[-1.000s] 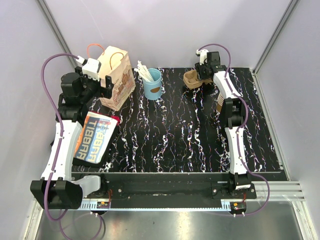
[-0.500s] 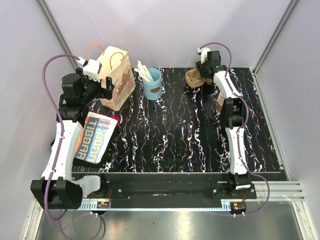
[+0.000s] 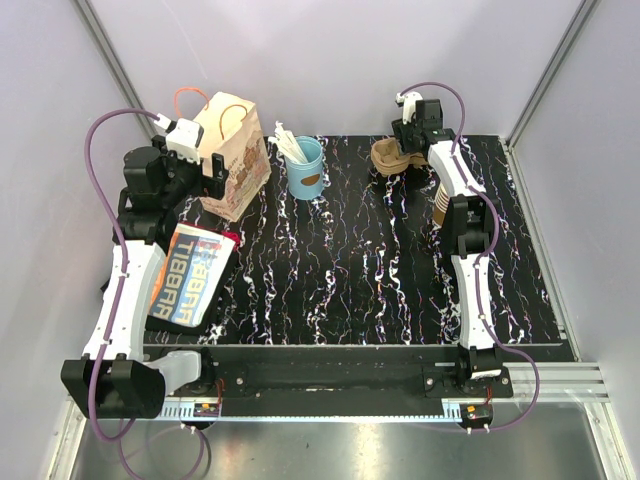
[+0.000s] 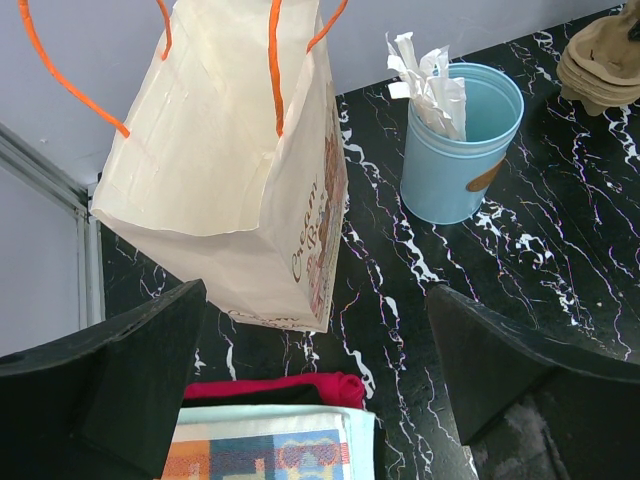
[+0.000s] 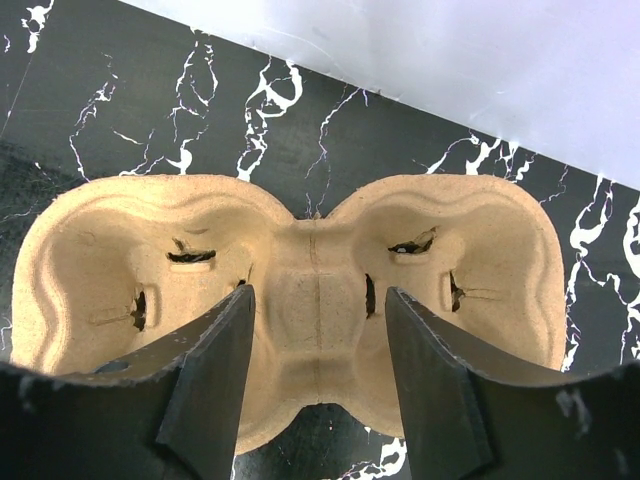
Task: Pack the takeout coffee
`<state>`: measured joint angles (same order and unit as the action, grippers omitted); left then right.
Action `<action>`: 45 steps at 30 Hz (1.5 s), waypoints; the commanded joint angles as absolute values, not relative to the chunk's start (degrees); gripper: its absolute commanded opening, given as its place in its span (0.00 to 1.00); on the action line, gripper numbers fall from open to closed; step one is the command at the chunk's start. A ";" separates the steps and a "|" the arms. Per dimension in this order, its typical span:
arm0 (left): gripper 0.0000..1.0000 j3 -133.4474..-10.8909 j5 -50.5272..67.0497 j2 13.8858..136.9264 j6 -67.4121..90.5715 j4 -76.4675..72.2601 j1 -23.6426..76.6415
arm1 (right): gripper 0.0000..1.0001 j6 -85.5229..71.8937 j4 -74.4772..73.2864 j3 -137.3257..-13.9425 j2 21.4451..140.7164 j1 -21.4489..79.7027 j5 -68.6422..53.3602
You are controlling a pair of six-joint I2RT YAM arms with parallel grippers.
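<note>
Straddling the middle of the pulp cup carrier (image 5: pixel 316 240), the right tool (image 5: pixel 318 292) hangs released, jaws spread along its long axis.

Left arm (image 3: pixel 125 290) and right arm (image 3: pixel 472 280): white link shells, black joint housings, black base blocks. One purple cable (image 3: pixel 87 150) loops along each arm. Jaws: matte black wedges.

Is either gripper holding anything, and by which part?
Neither. The right gripper hangs open over the middle of the pulp carrier, not clamping it; the left gripper is open, empty.
</note>
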<state>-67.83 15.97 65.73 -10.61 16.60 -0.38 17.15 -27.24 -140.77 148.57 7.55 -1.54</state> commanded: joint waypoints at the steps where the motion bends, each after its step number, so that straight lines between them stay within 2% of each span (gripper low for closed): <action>1: 0.99 -67.50 17.05 64.60 -10.37 13.27 -0.26 | 0.61 17.05 -25.23 -140.63 144.49 7.38 -1.67; 12: 0.99 -67.85 17.23 64.95 -10.28 13.27 -0.26 | 0.56 17.05 -25.40 -140.89 145.90 7.30 -2.28; 21: 0.99 -68.03 17.31 65.21 -10.28 13.36 -0.26 | 0.59 16.96 -25.58 -141.24 146.86 7.12 -2.11; 45: 0.99 -67.94 17.32 65.04 -10.20 13.27 -0.26 | 0.52 16.44 -26.81 -140.80 147.66 6.86 -3.69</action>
